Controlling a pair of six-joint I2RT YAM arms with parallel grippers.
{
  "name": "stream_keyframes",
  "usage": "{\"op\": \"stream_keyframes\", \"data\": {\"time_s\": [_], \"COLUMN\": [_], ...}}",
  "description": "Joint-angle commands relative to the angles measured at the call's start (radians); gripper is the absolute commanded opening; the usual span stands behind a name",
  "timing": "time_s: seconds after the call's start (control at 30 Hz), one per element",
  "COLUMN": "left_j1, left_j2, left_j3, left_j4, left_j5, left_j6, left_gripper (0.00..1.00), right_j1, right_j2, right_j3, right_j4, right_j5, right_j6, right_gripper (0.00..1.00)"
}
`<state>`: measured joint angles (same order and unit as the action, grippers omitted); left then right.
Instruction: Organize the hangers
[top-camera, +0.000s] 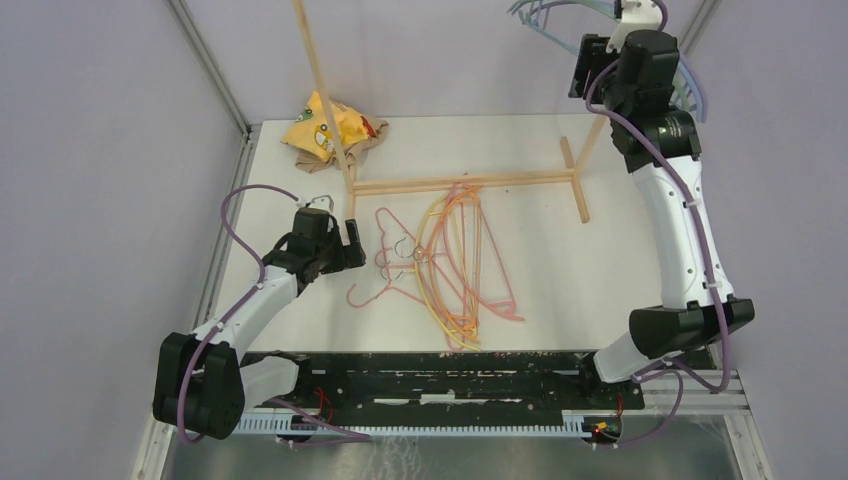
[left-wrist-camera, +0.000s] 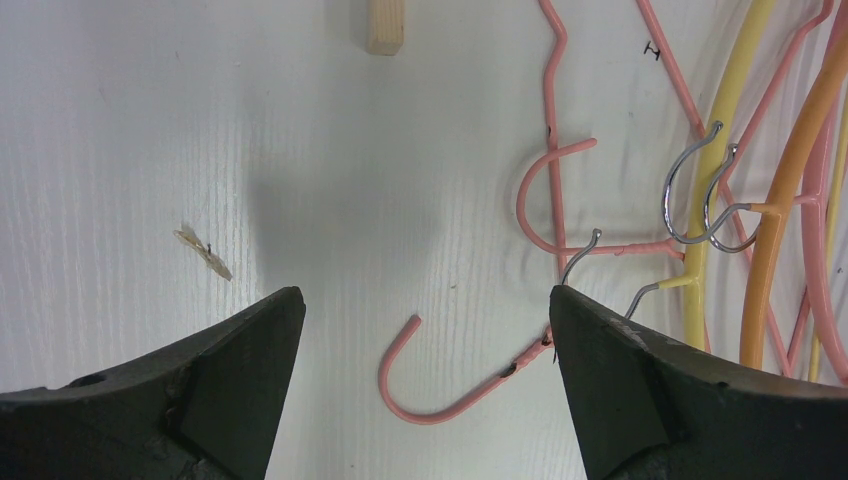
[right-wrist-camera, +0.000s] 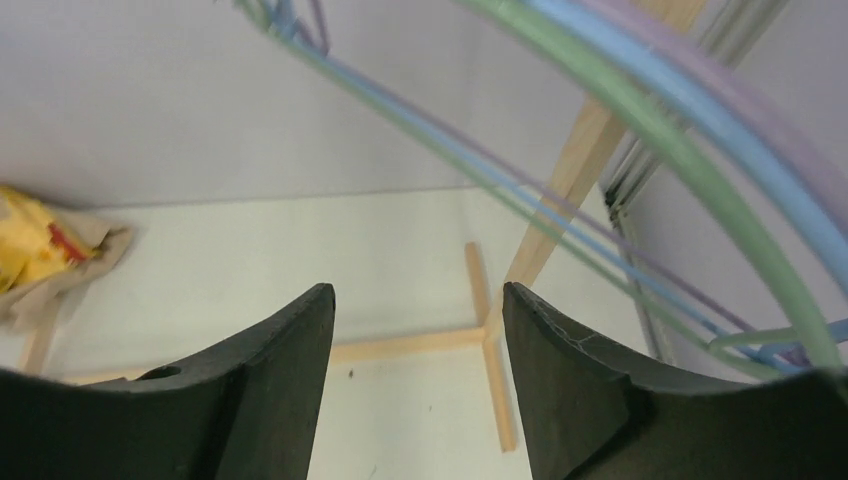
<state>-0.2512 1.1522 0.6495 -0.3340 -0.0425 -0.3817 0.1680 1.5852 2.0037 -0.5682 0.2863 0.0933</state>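
While thin pink, orange and yellow wire hangers (top-camera: 455, 260) lie flat on the white table (top-camera: 580, 270), hooks pointing left and long sides running far-to-near, the left gripper (left-wrist-camera: 425, 300) hovers over a pink hook (left-wrist-camera: 430, 419), jaws apart, bare tabletop at its left. The right gripper (right-wrist-camera: 418, 300), jaws apart, sits high beside curved pastel hangers (right-wrist-camera: 690, 150) near the wooden rack (top-camera: 465, 182).

Lighting is bright, even and diffuse in all three views, with no glare on the white table (top-camera: 560, 260). Left wrist view: focus is sharp, with one soft grey shadow patch at centre. Right wrist view: the near hangers (right-wrist-camera: 690, 150) are blurred and smeared — the wooden rack (right-wrist-camera: 400, 347) behind is sharper. The left gripper (left-wrist-camera: 425, 300) and right gripper (right-wrist-camera: 415, 295) appear dark and underexposed.
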Motion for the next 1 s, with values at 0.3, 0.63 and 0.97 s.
{"op": "stream_keyframes", "data": {"time_s": [0.3,0.63,0.97], "left_j1": [-0.005,-0.005,-0.005], "left_j2": [0.003,0.004,-0.018], "left_j3": [0.010,0.010,0.007], "left_j4": [0.039,0.038,0.035], "left_j5": [0.019,0.020,0.013], "left_j6": [0.003,0.002,0.001], "left_gripper": [0.99,0.99,0.99], "right_j1": [0.432,0.703,0.760], "right_j2": [-0.186,-0.038,0.180], "right_j3": [-0.381,-0.638,-0.760], "right_j4": [-0.212,-0.087,0.109], "right_j5": [-0.134,-0.144,-0.193], "right_j6": [0.108,0.250,0.430], "right_gripper": [0.64,0.59,0.56]}}
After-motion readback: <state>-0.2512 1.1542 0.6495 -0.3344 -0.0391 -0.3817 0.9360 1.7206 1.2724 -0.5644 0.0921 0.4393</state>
